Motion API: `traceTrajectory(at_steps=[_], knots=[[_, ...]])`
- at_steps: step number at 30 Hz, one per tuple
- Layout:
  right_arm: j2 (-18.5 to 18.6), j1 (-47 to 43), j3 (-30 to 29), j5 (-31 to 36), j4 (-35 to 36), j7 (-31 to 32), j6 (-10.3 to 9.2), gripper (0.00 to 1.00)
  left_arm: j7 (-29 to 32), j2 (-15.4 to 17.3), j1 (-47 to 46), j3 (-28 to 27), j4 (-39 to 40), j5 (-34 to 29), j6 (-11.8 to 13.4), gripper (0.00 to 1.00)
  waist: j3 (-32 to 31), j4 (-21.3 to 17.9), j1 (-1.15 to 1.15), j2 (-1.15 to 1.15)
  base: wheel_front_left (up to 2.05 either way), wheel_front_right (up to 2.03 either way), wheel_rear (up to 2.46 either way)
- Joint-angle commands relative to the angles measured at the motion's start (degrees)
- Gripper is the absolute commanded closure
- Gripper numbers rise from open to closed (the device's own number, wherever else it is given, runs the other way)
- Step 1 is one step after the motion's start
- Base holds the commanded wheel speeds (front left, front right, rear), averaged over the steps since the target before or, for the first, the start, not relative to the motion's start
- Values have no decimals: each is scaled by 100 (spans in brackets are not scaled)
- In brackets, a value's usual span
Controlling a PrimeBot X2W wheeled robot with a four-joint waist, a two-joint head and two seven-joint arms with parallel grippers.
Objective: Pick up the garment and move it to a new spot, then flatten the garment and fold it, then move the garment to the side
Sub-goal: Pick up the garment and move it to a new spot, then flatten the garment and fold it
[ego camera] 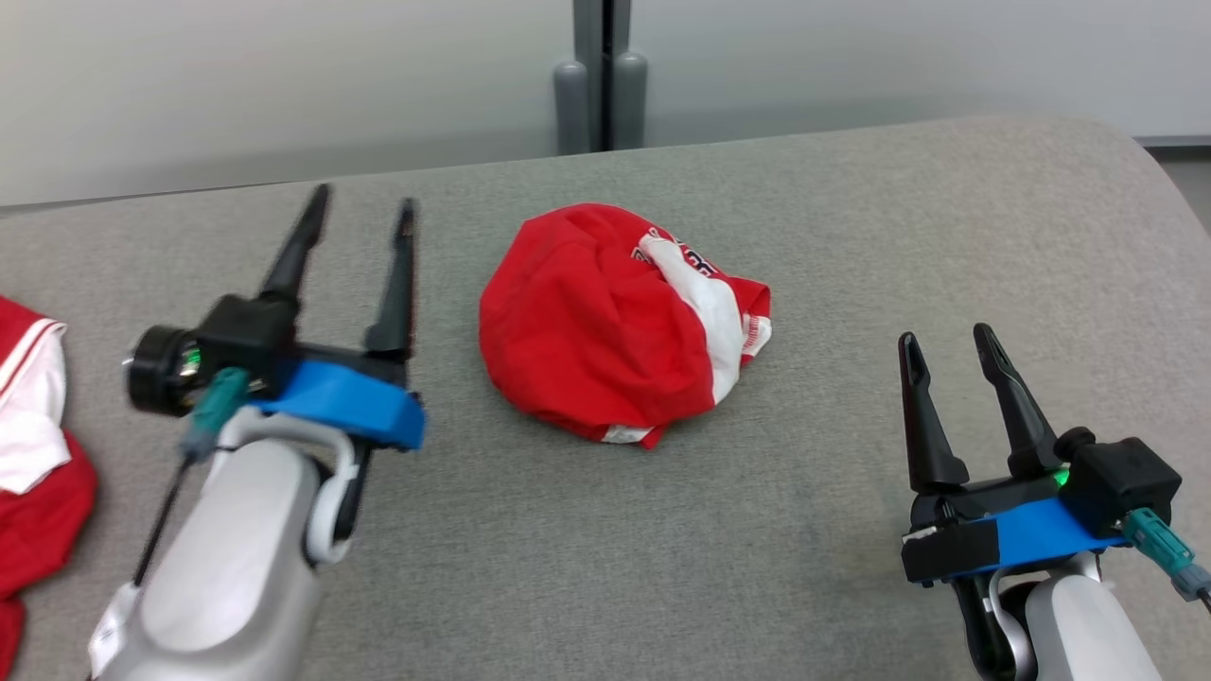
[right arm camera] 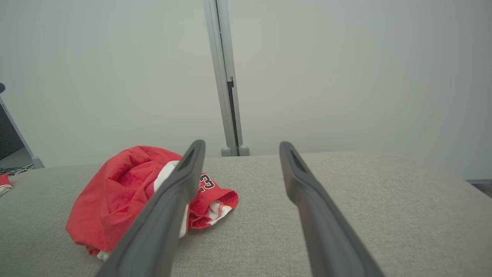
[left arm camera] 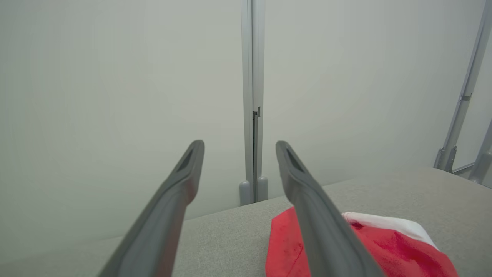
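Observation:
A red garment (ego camera: 620, 322) with a white stripe and printed numbers lies crumpled in a heap at the middle of the grey table (ego camera: 851, 227). My left gripper (ego camera: 364, 203) hovers open to its left, raised above the table, with nothing between its fingers. My right gripper (ego camera: 946, 336) stands open at the lower right, well clear of the cloth. The left wrist view has the garment (left arm camera: 369, 250) low at the right, behind one finger (left arm camera: 319, 215). In the right wrist view the garment (right arm camera: 123, 196) lies to the left, partly behind the left finger (right arm camera: 169, 204).
A second red and white garment (ego camera: 33, 454) lies at the table's left edge. Behind the table a pale wall with a grey post (ego camera: 601, 76) stands. The table's right end curves off at the far right (ego camera: 1164, 180).

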State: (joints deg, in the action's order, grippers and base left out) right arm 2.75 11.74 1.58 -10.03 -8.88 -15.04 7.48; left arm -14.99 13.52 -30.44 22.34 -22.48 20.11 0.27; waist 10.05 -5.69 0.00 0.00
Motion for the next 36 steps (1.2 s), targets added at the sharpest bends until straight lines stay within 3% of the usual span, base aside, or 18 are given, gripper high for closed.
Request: traceTrajectory(at_steps=[1, 10, 24, 36], knots=[[25, -44, -16, 31, -21, -23, 3, 0, -26, 68, 172, -158, 143, -64, 69, 0, -11, 67, 0, 0, 0, 0, 0], [27, -181, -109, 156, -102, -23, 3, 0, -27, 234, 1389, -1273, 838, -411, 290, 0, -218, 455, 0, 0, 0, 0, 0], [26, -443, -200, 268, -366, -23, 3, 0, -28, -235, 2665, -2009, 803, -678, -83, 0, -616, 669, 0, 0, 0, 0, 0], [25, -678, -214, 317, -538, -23, 3, 0, -28, -565, 2932, -2273, 812, -1033, -319, 0, -768, 697, 0, 0, 0, 0, 0]])
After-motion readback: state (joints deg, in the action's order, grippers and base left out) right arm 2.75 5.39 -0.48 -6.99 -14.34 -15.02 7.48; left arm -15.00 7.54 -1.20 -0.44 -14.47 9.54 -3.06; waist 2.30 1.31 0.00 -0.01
